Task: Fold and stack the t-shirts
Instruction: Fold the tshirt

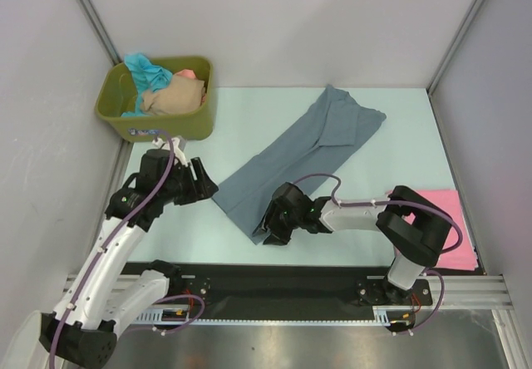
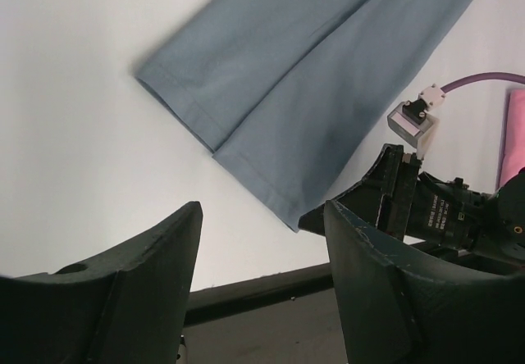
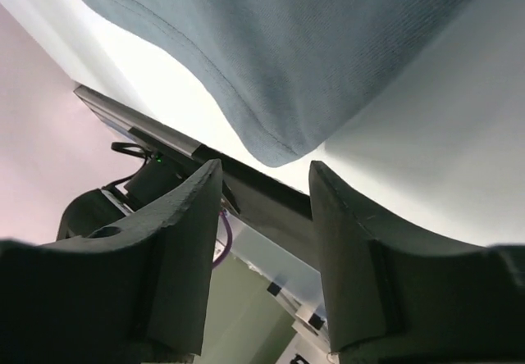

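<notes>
Tabletop [image 1: 249, 111] of pale green colour fills the space in front of me, with grey walls on three sides. On its middle lies the slate grey-blue t-shirt [image 1: 307, 149], folded to a long narrow band and laid flat on a diagonal: its wider end points to the far right and its hem end comes toward me, between my two arms. In the far left corner stands the olive-green tub [image 1: 166, 126], well apart from this shirt. The pink t-shirt [image 1: 445, 199] lies flat at the near right edge of the table, and my right arm covers part of it. Inside the tub there are three more shirts, crumpled together: the teal t-shirt [image 1: 148, 71] at the back left, the beige t-shirt [image 1: 173, 99] in the middle, and a little of the salmon t-shirt [image 1: 186, 75] at the back right. My left gripper [image 1: 204, 182] is above bare table, just beside the left corner of the grey-blue hem; its two fingers are wide apart and there is nothing between them. My right gripper [image 1: 270, 229] is at the nearest corner of the same hem. In its wrist camera the rounded corner of the cloth lies just beyond the fingertips [image 3: 205, 184]; the jaws are spread and they hold nothing. I cannot tell if the fingertips touch the cloth.
</notes>
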`<move>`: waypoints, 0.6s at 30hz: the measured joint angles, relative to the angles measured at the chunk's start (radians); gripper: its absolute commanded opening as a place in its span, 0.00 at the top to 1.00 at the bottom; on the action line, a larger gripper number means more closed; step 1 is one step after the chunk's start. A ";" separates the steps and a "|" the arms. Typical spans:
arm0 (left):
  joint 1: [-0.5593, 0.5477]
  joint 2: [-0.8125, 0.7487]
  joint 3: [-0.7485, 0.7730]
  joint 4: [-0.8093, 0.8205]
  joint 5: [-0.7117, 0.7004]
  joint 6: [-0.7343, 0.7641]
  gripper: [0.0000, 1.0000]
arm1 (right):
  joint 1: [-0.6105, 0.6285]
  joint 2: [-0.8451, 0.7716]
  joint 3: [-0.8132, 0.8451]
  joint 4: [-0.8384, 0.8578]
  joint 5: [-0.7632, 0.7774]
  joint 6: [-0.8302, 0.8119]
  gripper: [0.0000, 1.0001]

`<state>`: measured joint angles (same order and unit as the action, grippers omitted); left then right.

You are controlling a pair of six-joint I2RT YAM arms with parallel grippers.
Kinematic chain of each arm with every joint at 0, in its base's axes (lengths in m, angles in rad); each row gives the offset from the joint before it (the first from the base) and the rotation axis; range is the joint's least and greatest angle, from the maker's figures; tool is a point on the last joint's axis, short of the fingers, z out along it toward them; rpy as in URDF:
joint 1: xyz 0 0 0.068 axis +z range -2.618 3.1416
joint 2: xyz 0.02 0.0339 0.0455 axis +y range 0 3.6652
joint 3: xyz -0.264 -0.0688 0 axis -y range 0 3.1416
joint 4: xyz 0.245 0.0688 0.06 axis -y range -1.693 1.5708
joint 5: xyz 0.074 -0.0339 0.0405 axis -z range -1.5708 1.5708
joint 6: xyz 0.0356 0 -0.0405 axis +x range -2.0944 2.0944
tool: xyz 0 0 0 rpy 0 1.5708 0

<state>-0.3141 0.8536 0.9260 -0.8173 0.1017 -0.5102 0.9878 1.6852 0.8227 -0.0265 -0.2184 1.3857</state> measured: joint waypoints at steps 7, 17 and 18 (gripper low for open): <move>0.000 -0.035 -0.016 -0.027 -0.006 -0.012 0.33 | 0.003 0.034 -0.028 0.051 0.012 0.083 0.69; -0.001 -0.032 -0.025 -0.029 -0.017 -0.005 0.34 | -0.002 0.002 -0.078 0.023 0.009 0.029 1.00; -0.001 -0.028 -0.025 -0.028 -0.016 -0.004 0.34 | -0.002 -0.023 -0.093 -0.002 0.019 0.001 1.00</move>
<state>-0.3149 0.8253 0.9012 -0.8452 0.0853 -0.5144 0.9859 1.6619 0.7300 -0.0284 -0.1997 1.3869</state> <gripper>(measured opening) 0.667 0.011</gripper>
